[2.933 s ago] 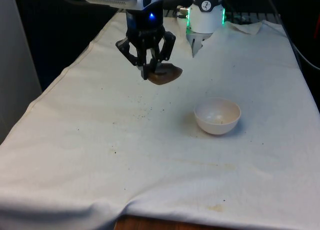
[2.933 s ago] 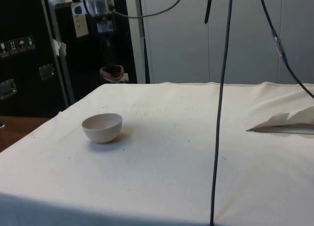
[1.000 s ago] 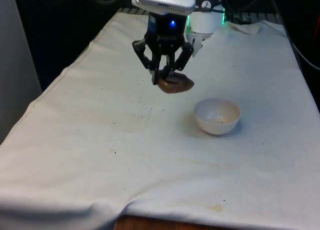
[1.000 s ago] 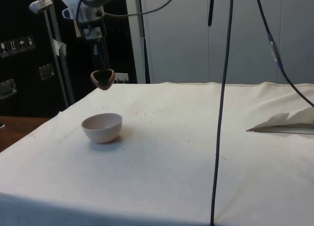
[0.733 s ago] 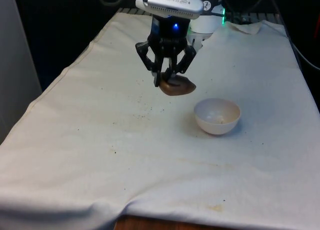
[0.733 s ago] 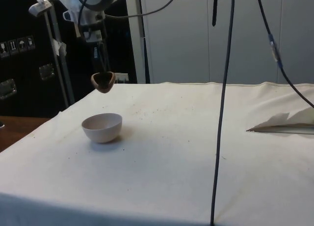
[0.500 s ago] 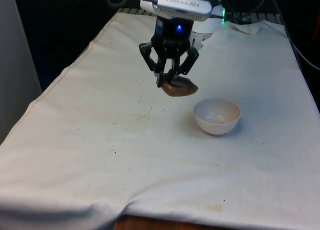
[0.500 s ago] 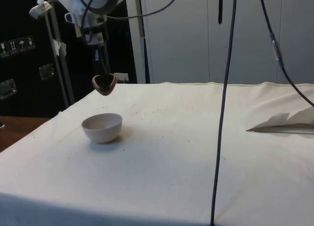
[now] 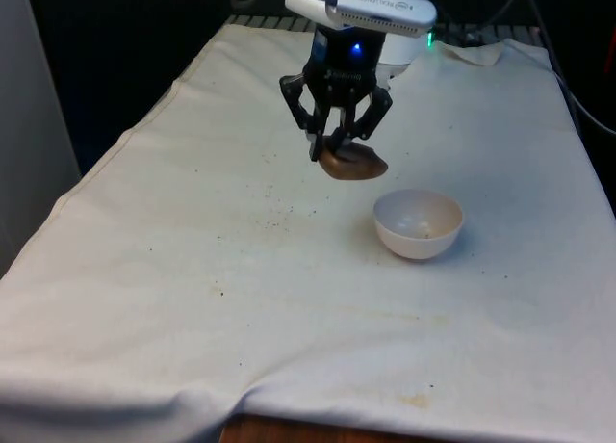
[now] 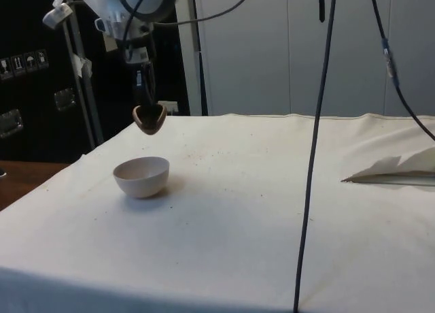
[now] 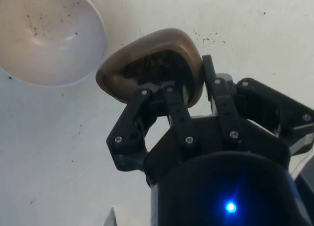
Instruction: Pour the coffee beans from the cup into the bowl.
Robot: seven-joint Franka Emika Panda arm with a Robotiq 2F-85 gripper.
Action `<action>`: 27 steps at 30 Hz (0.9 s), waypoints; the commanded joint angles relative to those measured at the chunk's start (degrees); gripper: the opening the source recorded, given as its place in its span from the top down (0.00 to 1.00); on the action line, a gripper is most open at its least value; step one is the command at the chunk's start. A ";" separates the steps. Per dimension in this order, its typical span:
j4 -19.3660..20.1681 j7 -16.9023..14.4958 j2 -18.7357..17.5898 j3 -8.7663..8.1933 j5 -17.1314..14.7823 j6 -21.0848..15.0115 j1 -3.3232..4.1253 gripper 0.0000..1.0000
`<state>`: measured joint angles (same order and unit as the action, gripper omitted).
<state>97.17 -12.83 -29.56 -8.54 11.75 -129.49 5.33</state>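
The black gripper hangs above the desk in the upper middle of the front view, its jaws clamped on the rim of a small brown cup. The cup is smooth, rounded and glossy, squeezed into a soft triangular outline, and it is held in the air, clear of the cloth. In the wrist view the cup has dark coffee beans heaped inside it, one finger inside the rim and the other outside the wall. The bowl is a plain white hemisphere with a matte surface, standing on the cloth right of centre in the front view, just beside the cup and below it. Its hollow carries dark specks. The cloth is off-white, woven, creased, and dotted with fine dark crumbs left of the bowl. In the side view the cup hangs above the bowl, in the left part of the frame.
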 commanded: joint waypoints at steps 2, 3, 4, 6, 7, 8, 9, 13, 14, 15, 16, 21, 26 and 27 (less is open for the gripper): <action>1.26 1.43 0.80 -0.17 1.03 -1.15 0.46 0.97; 1.49 1.83 0.97 -0.11 1.38 -1.20 0.46 0.97; 1.72 2.29 1.09 0.00 1.72 -1.26 0.46 0.97; 1.89 2.75 1.20 0.11 2.06 -1.32 0.40 0.97; 2.06 3.21 1.32 0.23 2.46 -1.32 0.46 0.97; 2.23 3.67 1.43 0.34 2.81 -1.38 0.40 0.97; 2.58 4.53 1.66 0.52 3.50 -1.38 0.40 0.97; 3.15 6.30 2.06 0.97 4.98 -1.38 0.40 0.97; 2.52 5.96 1.66 1.43 4.58 -0.40 0.00 0.97; 3.38 7.28 2.23 1.20 5.73 -1.32 0.40 0.97; 3.38 7.28 2.23 1.20 5.73 -1.32 0.40 0.97; 3.84 10.20 2.52 1.83 8.14 -1.09 0.46 0.97; 3.84 12.72 2.41 2.35 10.43 -0.86 0.46 0.97; 3.84 13.24 2.41 2.46 10.89 -0.80 0.46 0.97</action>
<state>100.67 -0.29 -27.39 -5.67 22.00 -129.89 5.33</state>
